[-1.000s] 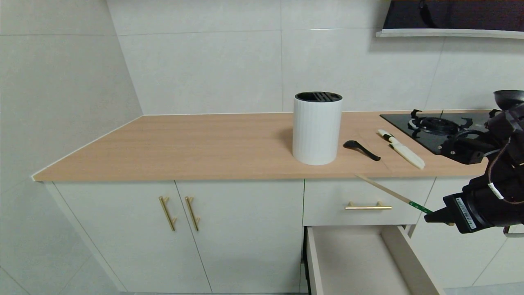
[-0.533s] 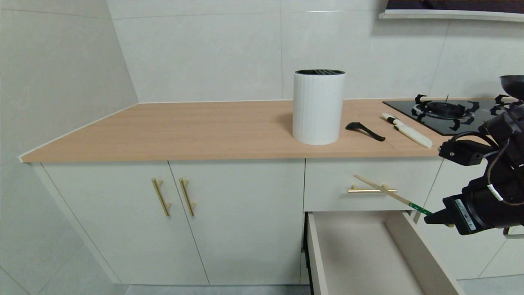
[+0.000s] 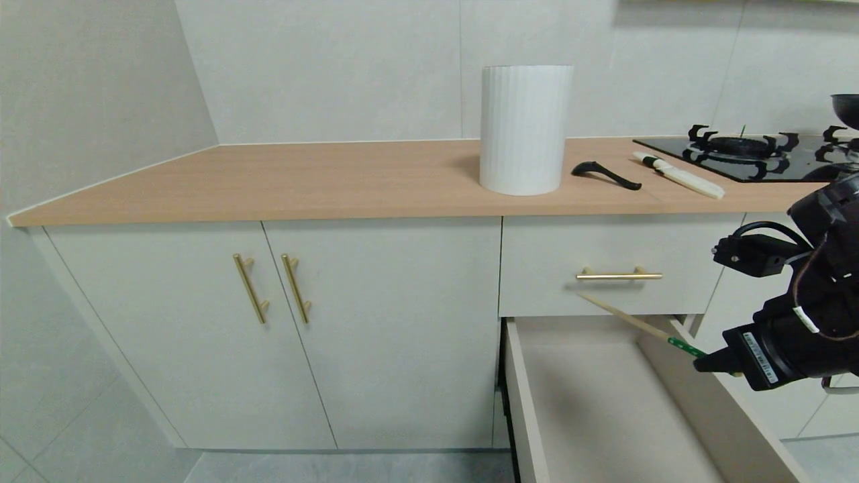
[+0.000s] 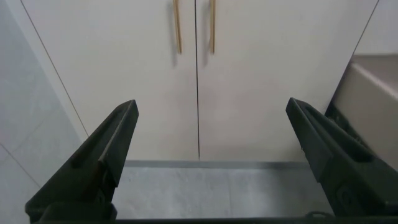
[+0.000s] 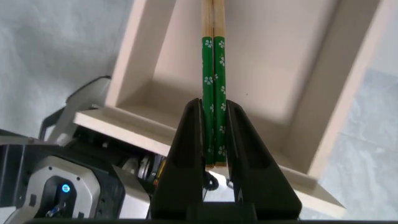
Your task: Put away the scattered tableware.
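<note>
Two chopsticks (image 5: 212, 93) with green ends are sitting clenched in the right tool (image 3: 701, 364), pointing toward ten o'clock above the open drawer (image 3: 518, 382). On the counter (image 3: 322, 184), a black spoon (image 3: 602, 175) and a knife (image 3: 681, 180) are lying at three o'clock of the white holder (image 3: 525, 131). The left tool (image 4: 211, 121) is hanging released, facing cabinet doors (image 4: 261, 74).

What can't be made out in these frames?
- Head view: top opening of the white holder, hidden behind its own rim from this low angle.
- Head view: near end of the open drawer, cut off by the lower edge.
- Head view: dark object by the stove, cut off by the right edge; unidentifiable.
- Right wrist view: far tips of the chopsticks, cut off by the frame edge.
</note>
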Tool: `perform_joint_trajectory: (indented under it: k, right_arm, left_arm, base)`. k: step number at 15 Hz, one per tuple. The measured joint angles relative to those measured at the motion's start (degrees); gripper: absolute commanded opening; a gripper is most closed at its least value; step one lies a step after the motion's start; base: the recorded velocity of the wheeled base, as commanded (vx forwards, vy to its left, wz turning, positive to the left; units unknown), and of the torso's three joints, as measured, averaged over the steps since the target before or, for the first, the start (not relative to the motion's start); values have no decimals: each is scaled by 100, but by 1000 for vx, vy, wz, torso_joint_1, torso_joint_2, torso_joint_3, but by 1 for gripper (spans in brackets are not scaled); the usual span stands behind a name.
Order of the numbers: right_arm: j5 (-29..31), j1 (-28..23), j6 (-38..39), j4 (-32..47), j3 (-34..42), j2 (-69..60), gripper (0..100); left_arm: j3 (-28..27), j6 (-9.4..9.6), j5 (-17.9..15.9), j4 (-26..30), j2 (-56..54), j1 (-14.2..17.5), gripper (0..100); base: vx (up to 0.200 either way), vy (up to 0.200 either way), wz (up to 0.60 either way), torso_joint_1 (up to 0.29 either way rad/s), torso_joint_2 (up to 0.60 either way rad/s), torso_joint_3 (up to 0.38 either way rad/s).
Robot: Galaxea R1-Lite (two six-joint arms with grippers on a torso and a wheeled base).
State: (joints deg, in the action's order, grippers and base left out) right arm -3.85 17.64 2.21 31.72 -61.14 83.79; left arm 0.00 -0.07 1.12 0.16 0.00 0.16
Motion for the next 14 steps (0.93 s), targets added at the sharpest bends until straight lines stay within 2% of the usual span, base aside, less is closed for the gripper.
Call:
perform_joint_trajectory:
  k: [7,14]
  right_arm:
    - [18,124,22,-271,78,424,0]
    - [257,388,305,-1295,354,1849,0]
  left_arm:
    - [0,0,0,2,0,0,100]
    - [-2,0,0,2,0,0,100]
  base:
    - [0,0,0,-12,50,32]
    - [0,0,0,0,0,0]
